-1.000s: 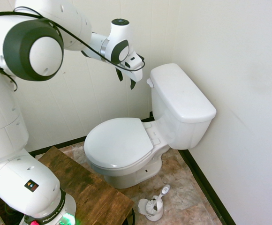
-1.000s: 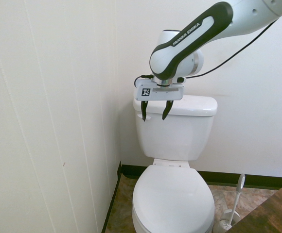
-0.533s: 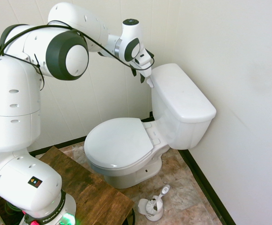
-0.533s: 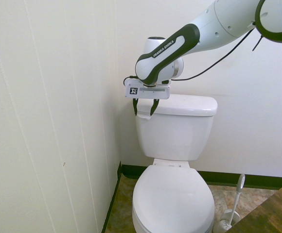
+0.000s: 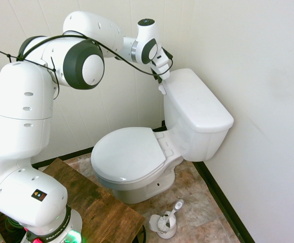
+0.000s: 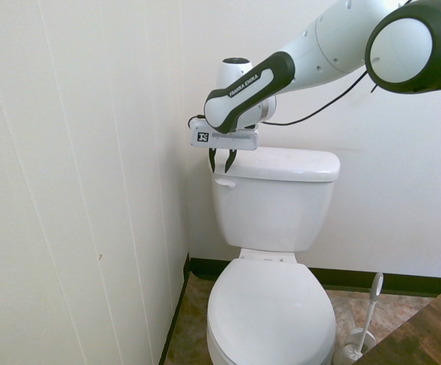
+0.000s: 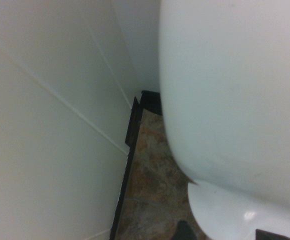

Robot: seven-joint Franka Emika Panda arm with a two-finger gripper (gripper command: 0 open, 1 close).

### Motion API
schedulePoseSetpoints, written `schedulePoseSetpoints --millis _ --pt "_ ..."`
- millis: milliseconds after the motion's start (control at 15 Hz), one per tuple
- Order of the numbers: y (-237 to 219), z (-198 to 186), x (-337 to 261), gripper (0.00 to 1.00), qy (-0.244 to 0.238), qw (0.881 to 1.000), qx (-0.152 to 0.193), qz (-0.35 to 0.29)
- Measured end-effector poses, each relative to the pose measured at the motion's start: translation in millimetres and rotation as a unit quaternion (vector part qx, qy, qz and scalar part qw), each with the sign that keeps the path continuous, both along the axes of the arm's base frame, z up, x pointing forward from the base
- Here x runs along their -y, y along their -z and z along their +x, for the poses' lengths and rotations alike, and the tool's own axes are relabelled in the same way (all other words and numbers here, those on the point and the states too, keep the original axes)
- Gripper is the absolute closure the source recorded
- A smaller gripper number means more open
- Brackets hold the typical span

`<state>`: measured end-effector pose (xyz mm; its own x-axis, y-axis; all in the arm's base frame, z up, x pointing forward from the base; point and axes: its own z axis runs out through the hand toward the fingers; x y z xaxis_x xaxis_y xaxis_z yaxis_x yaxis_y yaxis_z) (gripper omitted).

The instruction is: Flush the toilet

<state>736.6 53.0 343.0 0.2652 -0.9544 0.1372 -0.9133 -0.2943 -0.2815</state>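
Observation:
The glossy white toilet (image 5: 195, 109) stands in the corner with its oval seat lid (image 5: 126, 152) down. Its small white flush lever (image 5: 161, 89) sticks out of the tank's front corner near the paneled wall. My gripper (image 5: 159, 78) hangs just above that lever, fingers pointing down. From the other side, the toilet (image 6: 274, 201) faces the camera and my gripper (image 6: 222, 163) hovers directly over the lever (image 6: 224, 181), fingers a little apart with nothing between them. The wrist view shows the tank's side (image 7: 235, 90) close by.
A paneled wall (image 6: 91, 190) runs close beside the tank, leaving a narrow gap down to the tiled floor (image 7: 150, 170). A white toilet brush in its holder (image 5: 166, 223) stands on the floor in front. A dark wooden board (image 5: 94, 202) lies beside the bowl.
My gripper has moved toward the wall-side corner of the tank and now hangs over the flush lever. Its fingers look closer together than before.

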Motion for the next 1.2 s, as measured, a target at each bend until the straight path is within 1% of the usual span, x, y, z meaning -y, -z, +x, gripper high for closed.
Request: schedulePoseSetpoints --millis 333,667,1200 --pt "15 14 4 1.00 0.013 1.000 -0.014 -0.003" --pt "20 21 7 1.00 0.022 0.999 -0.027 0.005" --pt "56 30 12 1.00 0.036 0.998 -0.047 0.013"
